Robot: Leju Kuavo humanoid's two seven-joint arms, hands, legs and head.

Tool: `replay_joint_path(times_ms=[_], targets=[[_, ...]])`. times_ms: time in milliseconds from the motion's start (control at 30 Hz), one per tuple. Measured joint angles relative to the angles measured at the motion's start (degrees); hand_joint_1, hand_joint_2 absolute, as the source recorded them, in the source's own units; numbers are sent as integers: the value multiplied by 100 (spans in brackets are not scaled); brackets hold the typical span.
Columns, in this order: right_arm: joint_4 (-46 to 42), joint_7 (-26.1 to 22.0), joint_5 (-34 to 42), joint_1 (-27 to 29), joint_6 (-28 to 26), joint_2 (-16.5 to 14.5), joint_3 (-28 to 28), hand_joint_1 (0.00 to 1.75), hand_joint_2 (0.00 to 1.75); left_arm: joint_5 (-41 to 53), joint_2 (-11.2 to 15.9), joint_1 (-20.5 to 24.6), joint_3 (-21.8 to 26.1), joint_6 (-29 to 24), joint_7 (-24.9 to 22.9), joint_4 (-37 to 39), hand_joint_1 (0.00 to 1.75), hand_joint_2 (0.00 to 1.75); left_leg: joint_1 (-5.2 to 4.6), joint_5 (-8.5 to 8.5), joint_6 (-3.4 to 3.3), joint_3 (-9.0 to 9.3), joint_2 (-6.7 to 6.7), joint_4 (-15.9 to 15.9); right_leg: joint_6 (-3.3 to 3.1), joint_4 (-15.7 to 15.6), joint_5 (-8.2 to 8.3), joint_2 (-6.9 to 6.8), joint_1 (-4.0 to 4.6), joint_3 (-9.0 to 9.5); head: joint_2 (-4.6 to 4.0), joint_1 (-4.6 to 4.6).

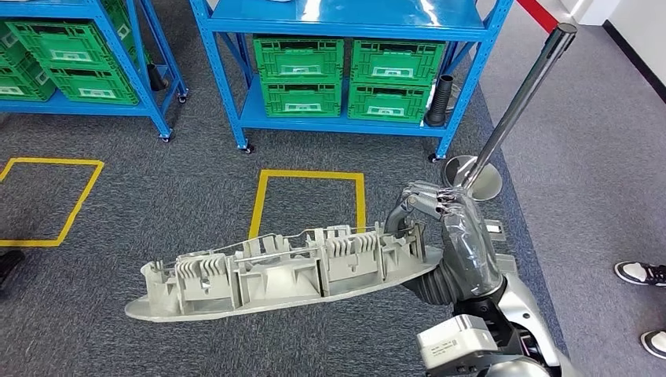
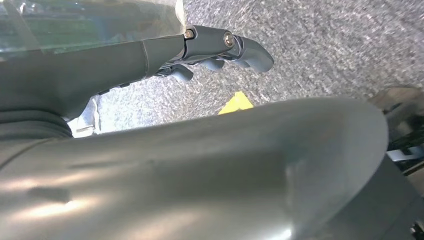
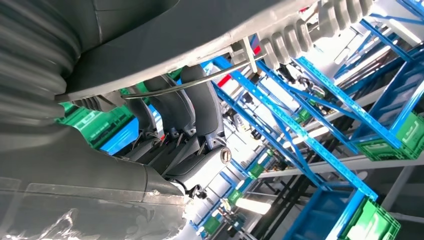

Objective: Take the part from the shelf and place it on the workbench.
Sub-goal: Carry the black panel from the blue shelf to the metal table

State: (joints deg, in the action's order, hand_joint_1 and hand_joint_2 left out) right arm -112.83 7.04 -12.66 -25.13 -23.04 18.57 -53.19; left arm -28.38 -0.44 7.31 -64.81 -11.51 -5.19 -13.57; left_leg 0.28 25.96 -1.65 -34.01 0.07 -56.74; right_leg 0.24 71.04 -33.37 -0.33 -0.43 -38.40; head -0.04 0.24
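Silver right arm (image 1: 471,243) with black ribbed wrist cover, grey hand (image 1: 424,203).

Grey carpet (image 1: 118,228) marked with two yellow tape squares (image 1: 310,177). Green crates (image 1: 345,78) stacked on the bottom level of a blue rack (image 1: 228,94), more on a second rack to the left. Chrome post (image 1: 518,102) leaning from a round base. Sneakers (image 1: 640,272) at the right edge.

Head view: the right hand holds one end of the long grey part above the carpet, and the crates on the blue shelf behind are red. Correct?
Not quite. The crates are green, as the head view shows. The rest stands: the right hand holds one end of the long grey part above the carpet, with the blue shelf behind.
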Motion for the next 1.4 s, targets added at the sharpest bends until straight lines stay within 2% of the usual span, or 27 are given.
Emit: replay_joint_path(times_ms=[33, 100, 133, 167, 233, 267, 300, 400, 433, 467, 500, 567, 633, 733, 800, 833, 900, 933, 967, 1000, 1033, 1100, 1167, 1233, 1267, 1333, 1400], targets=[[-1, -9, -1, -2, -1, 1, 0, 175, 175, -7, -1, 0, 0, 4, 21, -1, 0, 175, -7, -23, 11, -37, -2, -9, -33, -398, 151, 0, 7, 273, 0, 7], [-4, -32, -9, -9, -8, 1, 3, 175, 175, -21, -4, 2, 0, 10, 99, -3, 0, 175, -27, -74, 54, -90, -3, -23, -111, -1182, 290, -4, 36, 772, 0, 11], [-8, -42, -16, -12, -13, 2, 6, 175, 175, -25, -7, 5, 0, 10, 145, -4, 0, 175, -28, -101, 86, -107, -2, -26, -144, -1397, 295, -4, 54, 891, 0, 10], [-11, -49, -25, -11, -18, 3, 7, 175, 175, -27, -8, 9, 0, 10, 184, -4, 0, 175, -26, -131, 123, -121, 0, -25, -169, -1479, 278, -3, 69, 922, 0, 7], [-16, -65, -46, -7, -22, 8, 8, 175, 175, -35, -7, 13, 0, 11, 235, -4, 0, 175, -13, -151, 193, -145, 0, -36, -229, -1520, 331, -5, 63, 897, 0, 6], [-17, -75, -61, -5, -22, 9, 8, 175, 175, -39, -6, 12, 0, 11, 248, -4, 0, 175, -9, -85, 228, -179, -2, -98, -262, -1537, 362, -11, 50, 892, 0, -2], [-20, -90, -82, -5, -22, 9, 8, 175, 175, -42, -5, 10, 0, 10, 257, -4, 0, 175, -3, 55, 260, -246, -4, -268, -295, -1556, 392, -18, 34, 885, 0, -19], [-31, -138, -180, 6, -20, 10, 1, 175, 175, -43, -3, 0, -1, 4, 276, -3, 0, 175, 29, 657, 348, -613, -5, -1348, -336, -1537, 434, -28, 24, 833, 0, -80], [-33, -146, -219, 15, -18, 10, -2, 175, 175, -43, -2, -6, -2, 3, 282, -2, 0, 175, 35, 734, 365, -681, -5, -1610, -338, -1516, 438, -28, 24, 812, 0, -90], [-35, -150, -259, 29, -17, 11, -5, 175, 175, -43, -1, -11, -3, 3, 289, -2, 0, 175, 42, 695, 374, -654, -5, -1656, -336, -1489, 438, -27, 24, 790, 0, -98], [-41, -152, -295, 43, -15, 11, -7, 175, 175, -43, 1, -15, -3, 3, 293, -2, 0, 175, 48, 557, 374, -522, -5, -1470, -330, -1459, 433, -25, 24, 770, 0, -108], [-63, -153, -359, 59, -13, 11, -8, 175, 175, -43, 5, -15, -5, 2, 305, -2, 0, 175, 48, 256, 343, -86, 5, -738, -301, -1400, 412, -25, 30, 738, 0, -126], [-91, -152, -423, 68, -11, 12, -6, 175, 175, -43, 8, -10, -7, 0, 319, -2, 0, 175, 21, 165, 275, 185, 18, -255, -249, -1361, 406, -32, 44, 702, 0, -134], [-129, -150, -493, 87, -11, 16, -1, 175, 175, -43, 9, -16, -10, -1, 334, -1, 0, 175, 7, 197, 162, 185, -2, -126, -158, -1345, 429, -62, 48, 649, 0, -134], [-151, -149, -521, 88, -11, 25, 4, 175, 175, -43, 9, -19, -11, -1, 344, 0, 0, 175, 34, 172, 82, 171, -36, -59, -95, -1183, 293, -52, 45, 551, 0, -111], [-160, -149, -530, 91, -12, 30, 6, 175, 175, -43, 8, -19, -11, -1, 349, 0, 0, 175, 47, 151, 52, 160, -54, -39, -70, -940, 136, -38, 39, 435, 0, -87], [-171, -148, -545, 116, -13, 36, 5, 175, 175, -43, 8, -26, -13, 3, 357, 1, 0, 175, 41, 124, 21, 123, -97, -40, -43, -192, -217, -18, 24, 86, 0, -39], [-174, -146, -555, 138, -12, 38, 4, 175, 175, -43, 8, -35, -13, 8, 358, 1, 0, 175, 34, 115, 16, 106, -126, -45, -40, 110, -308, -17, 19, -53, 0, -26], [-175, -144, -567, 158, -11, 41, 4, 175, 175, -43, 9, -44, -13, 13, 359, 2, 0, 175, 27, 107, 14, 92, -162, -53, -47, 236, -293, -15, 18, -109, 0, -19], [-175, -140, -580, 172, -11, 44, 4, 175, 175, -43, 10, -51, -13, 19, 359, 2, 0, 175, 21, 100, 17, 80, -206, -64, -63, 134, -167, -2, 18, -56, 0, -14], [-180, -138, -590, 179, -11, 48, 4, 175, 175, -43, 9, -53, -13, 22, 360, 2, 0, 175, 15, 95, 22, 72, -257, -77, -91, -173, 36, 47, 18, 97, 0, -8], [-201, -137, -617, 184, -11, 52, 5, 175, 175, -43, 1, -41, -13, 26, 363, 2, 0, 175, 10, 80, 50, 42, -356, -106, -165, -923, 353, 299, 11, 465, 0, -8], [-229, -137, -646, 190, -11, 58, 8, 175, 175, -43, -4, -24, -13, 32, 367, 1, 0, 175, 24, 42, 117, -28, -451, -123, -203, -1268, 411, 455, 15, 614, 0, -8], [-249, -135, -677, 201, -8, 64, 11, 175, 175, -43, 1, -29, -14, 38, 368, 2, 0, 175, 41, -2, 198, -82, -551, -116, -229, -1321, 428, 356, 13, 611, 0, -3], [-254, -135, -695, 208, -5, 65, 12, 175, 175, -43, 5, -40, -15, 39, 368, 2, 0, 175, 37, 20, 230, -112, -534, -139, -253, -1350, 448, 291, -1, 618, 0, -8], [-272, -134, -720, 223, -1, 67, 13, 175, 175, -43, 13, -46, -15, 40, 369, 3, 0, 175, 27, 244, 288, -270, -349, -464, -302, -1400, 484, 139, -31, 637, 0, -68], [-287, -133, -731, 250, 0, 68, 13, 175, 175, -43, 10, -38, -15, 42, 370, 2, 0, 175, 40, 602, 338, -558, -149, -1158, -323, -1395, 484, -14, -12, 637, 0, -134]])
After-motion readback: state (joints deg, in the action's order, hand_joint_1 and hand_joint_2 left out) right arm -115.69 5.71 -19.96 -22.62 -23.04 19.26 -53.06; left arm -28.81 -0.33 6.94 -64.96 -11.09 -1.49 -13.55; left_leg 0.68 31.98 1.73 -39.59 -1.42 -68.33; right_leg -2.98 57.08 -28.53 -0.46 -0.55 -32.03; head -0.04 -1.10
